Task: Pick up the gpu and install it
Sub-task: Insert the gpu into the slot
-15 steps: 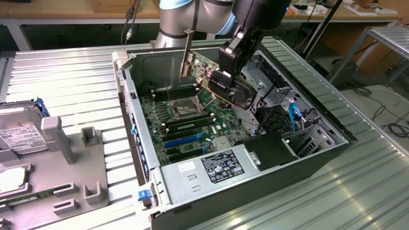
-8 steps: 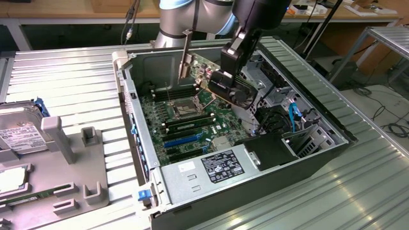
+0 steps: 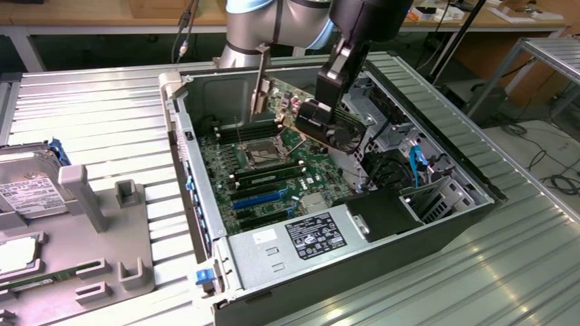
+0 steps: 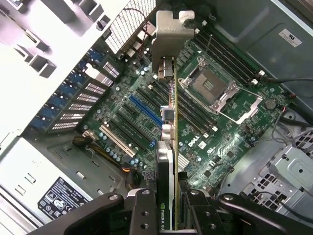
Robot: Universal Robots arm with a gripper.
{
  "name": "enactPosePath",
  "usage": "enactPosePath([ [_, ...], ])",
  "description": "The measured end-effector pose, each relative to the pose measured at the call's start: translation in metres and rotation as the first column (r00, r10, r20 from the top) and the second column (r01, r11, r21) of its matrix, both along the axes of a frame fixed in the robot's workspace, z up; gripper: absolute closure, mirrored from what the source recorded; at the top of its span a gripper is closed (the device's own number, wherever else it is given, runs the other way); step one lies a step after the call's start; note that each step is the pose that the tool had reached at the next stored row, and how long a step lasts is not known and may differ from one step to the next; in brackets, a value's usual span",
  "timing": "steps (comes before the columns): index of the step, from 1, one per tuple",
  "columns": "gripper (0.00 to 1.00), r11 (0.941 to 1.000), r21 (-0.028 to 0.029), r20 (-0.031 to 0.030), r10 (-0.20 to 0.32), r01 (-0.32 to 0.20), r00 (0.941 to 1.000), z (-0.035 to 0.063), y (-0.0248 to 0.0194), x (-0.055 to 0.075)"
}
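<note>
The gpu point(image 3: 303, 115) hangs inside the open computer case point(image 3: 186, 159), above the green motherboard point(image 3: 272, 170) and apart from it. Its silver bracket point(image 3: 261, 81) points toward the back of the case. My gripper point(image 3: 328, 109) is shut on the card's black end, coming down from above. In the wrist view the gpu point(image 4: 169, 142) is seen edge-on, running from my gripper point(image 4: 168, 218) to the silver bracket point(image 4: 171, 34). It hangs high over the RAM slots, away from the blue slot point(image 4: 145, 109). One black finger point(image 4: 142, 213) presses on each side of the card.
The CPU socket point(image 3: 258, 155) lies open beside the card. A power supply point(image 3: 308, 238) fills the near corner of the case, drive cages and cables point(image 3: 417, 163) the exterior view's right. A grey fixture point(image 3: 100, 224), a hard drive point(image 3: 27, 193) and a RAM stick point(image 3: 45, 278) lie at the left.
</note>
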State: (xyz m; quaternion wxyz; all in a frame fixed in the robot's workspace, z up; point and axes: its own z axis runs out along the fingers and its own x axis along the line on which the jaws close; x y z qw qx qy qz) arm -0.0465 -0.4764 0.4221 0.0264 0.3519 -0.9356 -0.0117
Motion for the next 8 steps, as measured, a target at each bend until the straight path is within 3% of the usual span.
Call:
enactPosePath([
  [8, 0.73, 0.9985, 0.0, 0.0, 0.055, -0.055, 0.9985, 0.0, 0.0, 0.0001],
])
